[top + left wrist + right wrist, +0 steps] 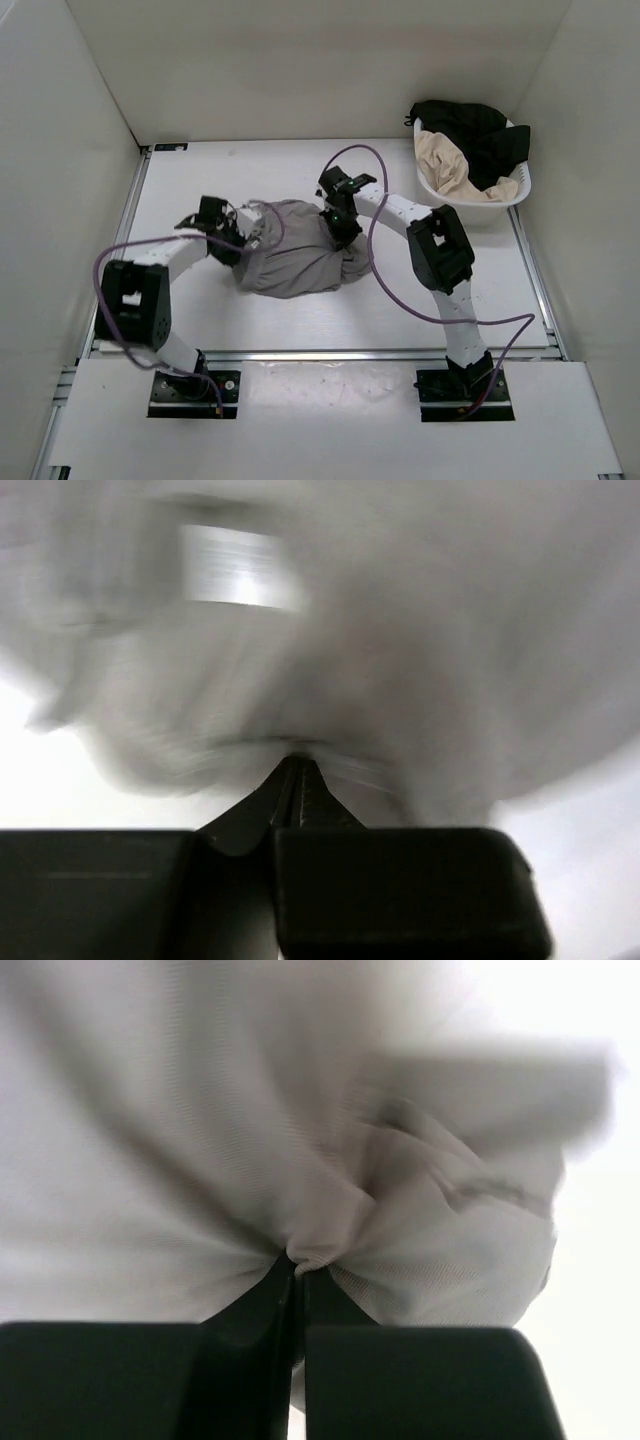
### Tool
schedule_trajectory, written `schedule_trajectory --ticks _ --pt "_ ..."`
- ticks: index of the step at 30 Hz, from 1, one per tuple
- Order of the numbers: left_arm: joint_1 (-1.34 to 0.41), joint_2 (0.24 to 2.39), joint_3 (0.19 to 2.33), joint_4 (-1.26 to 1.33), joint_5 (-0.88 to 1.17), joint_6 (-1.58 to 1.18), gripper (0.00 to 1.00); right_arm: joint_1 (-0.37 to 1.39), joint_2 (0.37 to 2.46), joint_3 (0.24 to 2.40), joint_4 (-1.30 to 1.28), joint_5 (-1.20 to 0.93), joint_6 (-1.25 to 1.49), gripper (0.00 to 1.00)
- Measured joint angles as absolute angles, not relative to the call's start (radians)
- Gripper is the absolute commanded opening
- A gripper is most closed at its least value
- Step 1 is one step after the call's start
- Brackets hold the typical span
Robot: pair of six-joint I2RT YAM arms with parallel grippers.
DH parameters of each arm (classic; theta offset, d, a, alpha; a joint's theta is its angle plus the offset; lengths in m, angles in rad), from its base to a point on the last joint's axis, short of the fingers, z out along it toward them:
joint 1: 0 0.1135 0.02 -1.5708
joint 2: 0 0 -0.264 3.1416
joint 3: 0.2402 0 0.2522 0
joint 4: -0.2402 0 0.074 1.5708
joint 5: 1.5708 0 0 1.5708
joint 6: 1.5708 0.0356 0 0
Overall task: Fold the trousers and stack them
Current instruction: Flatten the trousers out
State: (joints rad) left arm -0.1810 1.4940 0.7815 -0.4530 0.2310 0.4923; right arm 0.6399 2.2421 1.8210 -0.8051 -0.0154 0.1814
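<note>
The mid-grey trousers (295,255) lie bunched in a loose heap in the middle of the table. My left gripper (233,244) is at the heap's left edge, shut on a fold of the trousers (330,650); the fabric fills the left wrist view, blurred. My right gripper (343,228) is at the heap's upper right edge, shut on a pinched pleat of the trousers (300,1160). In the right wrist view the cloth gathers into wrinkles right at my fingertips (280,1295).
A white basket (508,195) at the back right holds black and cream clothes. White walls enclose the table on the left, back and right. Purple cables loop from both arms over the table.
</note>
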Motion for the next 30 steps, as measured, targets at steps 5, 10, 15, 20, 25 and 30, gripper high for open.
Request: schedule_trajectory --ticks 5,10,15,20,25,30 --pt "-0.088 1.864 1.328 -0.429 0.125 0.503 0.14 0.76 2.125 1.723 -0.873 -0.009 0.045 0.65" --pt "-0.072 2.137 1.879 -0.396 0.15 0.478 0.71 0.901 2.092 1.82 -0.908 0.068 -0.02 0.99" --pt "-0.099 2.033 1.901 -0.491 0.239 0.473 1.0 0.809 1.964 1.789 -0.797 0.091 0.045 0.99" --pt "-0.115 1.698 1.413 -0.654 0.319 0.47 1.0 0.587 2.057 1.974 -0.76 0.047 0.128 0.99" --pt "-0.135 1.605 1.105 -0.786 0.385 0.4 1.0 0.553 2.349 2.156 -0.712 -0.049 0.169 0.86" --pt "-0.194 1.636 1.042 -0.761 0.404 0.312 1.0 0.583 2.395 2.081 -0.709 -0.087 0.184 0.46"
